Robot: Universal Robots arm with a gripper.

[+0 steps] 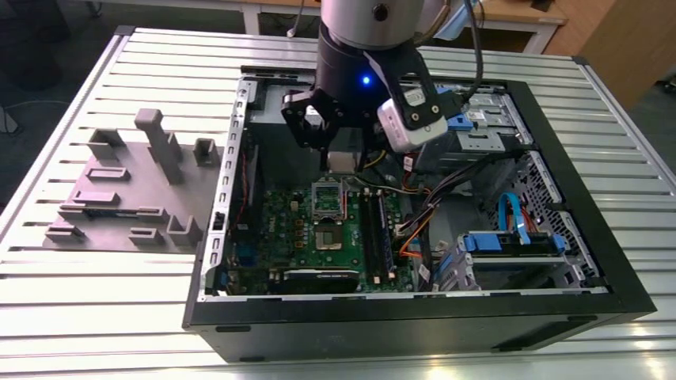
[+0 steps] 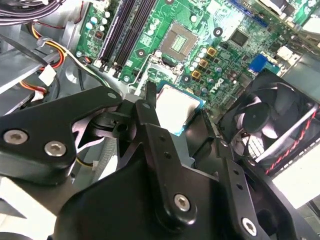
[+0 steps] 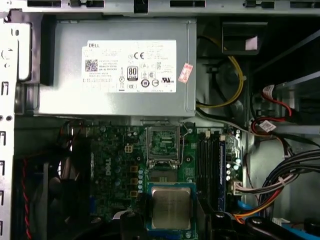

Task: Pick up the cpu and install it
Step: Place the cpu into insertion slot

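Inside the computer case (image 1: 423, 326), the gripper (image 2: 176, 111) grasps the cpu (image 3: 171, 207) by two edges, above the motherboard (image 3: 112, 167) and near the open socket (image 3: 162, 141), not yet in it. I judge this is the carrying step; seating asks for exact alignment with the socket.

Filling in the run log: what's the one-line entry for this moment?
gripper: shut on cpu | cpu: held above motherboard | install: not yet done
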